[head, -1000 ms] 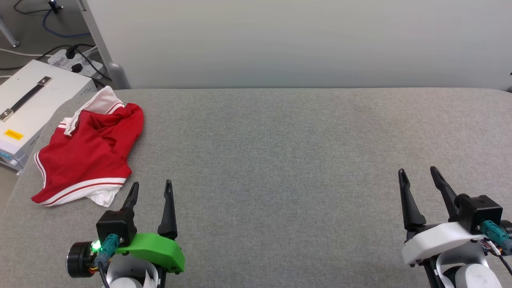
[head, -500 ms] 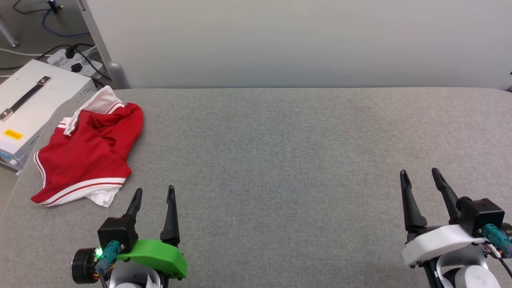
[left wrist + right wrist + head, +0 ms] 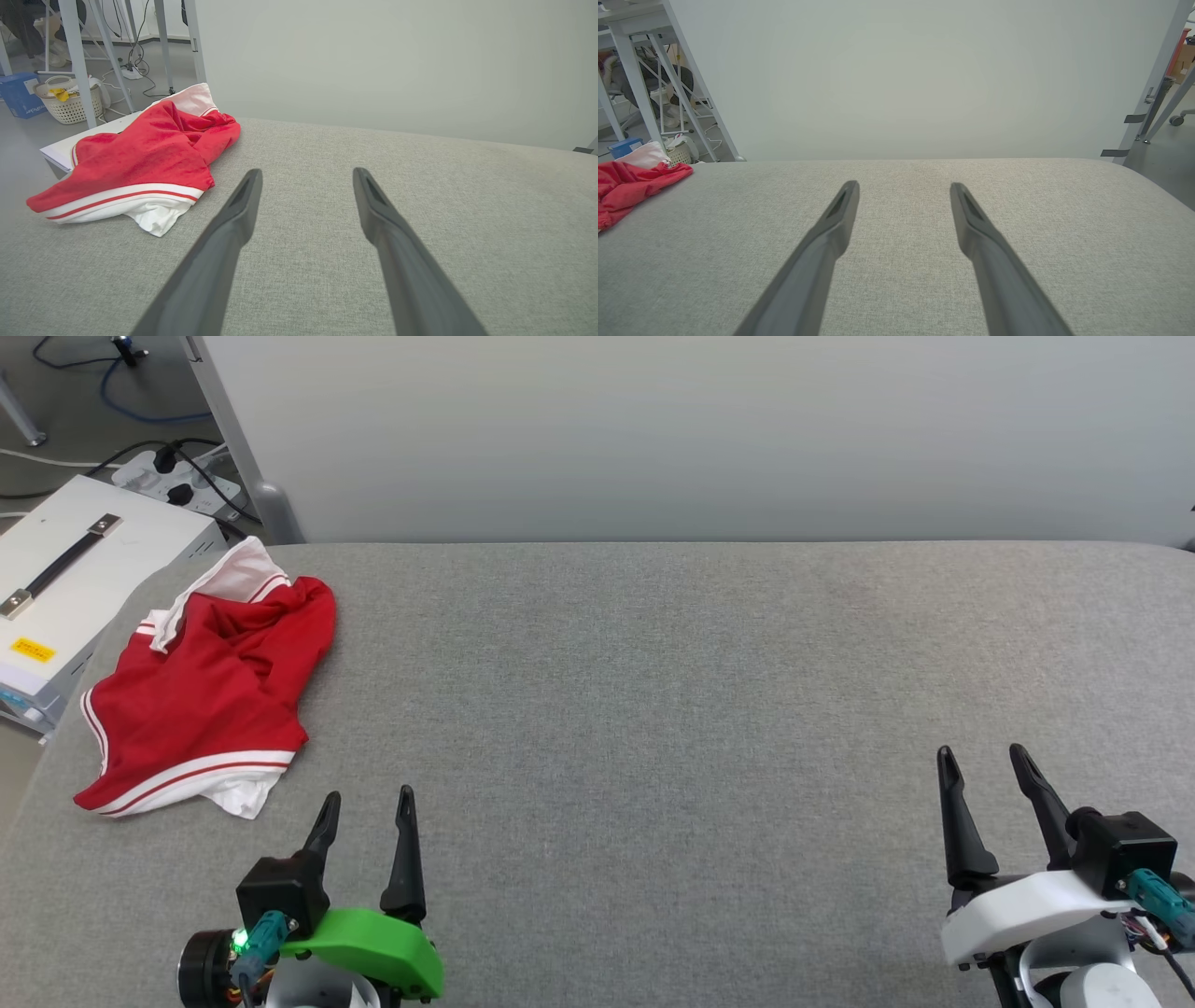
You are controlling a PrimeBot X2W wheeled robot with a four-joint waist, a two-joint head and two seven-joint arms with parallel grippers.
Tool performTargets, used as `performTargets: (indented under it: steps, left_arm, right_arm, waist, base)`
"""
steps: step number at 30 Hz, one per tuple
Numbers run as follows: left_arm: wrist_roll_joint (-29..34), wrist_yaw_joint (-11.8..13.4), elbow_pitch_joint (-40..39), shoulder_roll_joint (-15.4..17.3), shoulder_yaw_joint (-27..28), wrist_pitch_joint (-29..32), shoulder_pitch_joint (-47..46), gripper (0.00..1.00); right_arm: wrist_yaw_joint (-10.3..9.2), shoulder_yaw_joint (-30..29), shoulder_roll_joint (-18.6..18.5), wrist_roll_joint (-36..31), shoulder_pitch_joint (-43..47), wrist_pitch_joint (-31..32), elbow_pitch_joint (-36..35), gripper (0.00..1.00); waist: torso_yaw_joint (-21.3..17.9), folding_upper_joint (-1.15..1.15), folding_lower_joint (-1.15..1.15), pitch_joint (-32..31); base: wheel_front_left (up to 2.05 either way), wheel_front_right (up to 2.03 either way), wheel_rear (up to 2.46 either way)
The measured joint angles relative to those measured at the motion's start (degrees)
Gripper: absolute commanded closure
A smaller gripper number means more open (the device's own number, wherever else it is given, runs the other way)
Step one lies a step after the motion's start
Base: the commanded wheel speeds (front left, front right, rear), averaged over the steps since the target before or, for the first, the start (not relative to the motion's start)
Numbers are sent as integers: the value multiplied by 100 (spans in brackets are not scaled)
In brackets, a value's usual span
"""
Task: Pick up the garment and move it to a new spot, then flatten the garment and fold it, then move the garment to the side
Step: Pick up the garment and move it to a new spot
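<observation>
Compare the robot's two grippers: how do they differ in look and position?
The left gripper sits on a green mount; the right gripper sits on a white mount. The left gripper is close to the red garment; the right gripper is far from it. Both are open and empty.

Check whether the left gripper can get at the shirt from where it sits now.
Probably yes. The left gripper is open and empty, just to the right of the shirt and nearer the robot than its hem, with bare grey surface between them. Nothing seems to block the way.
</observation>
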Motion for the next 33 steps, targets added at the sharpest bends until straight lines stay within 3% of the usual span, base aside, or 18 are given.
performTargets:
  steps: [16, 33]
  left_arm:
    - [-99, -25, 85, -1, -64, -177, 3, 0]
    - [-268, -115, 115, -3, 33, -368, 13, 0]
  right_arm:
    - [0, 5, 0, 107, 1, -194, 96, 0]
    - [0, 376, 1, 319, 68, -394, 223, 0]
  waist:
    - [136, 0, 0, 37]
    - [1058, 0, 0, 2]
  base:
    - [0, 0, 0]
    - [0, 0, 0]
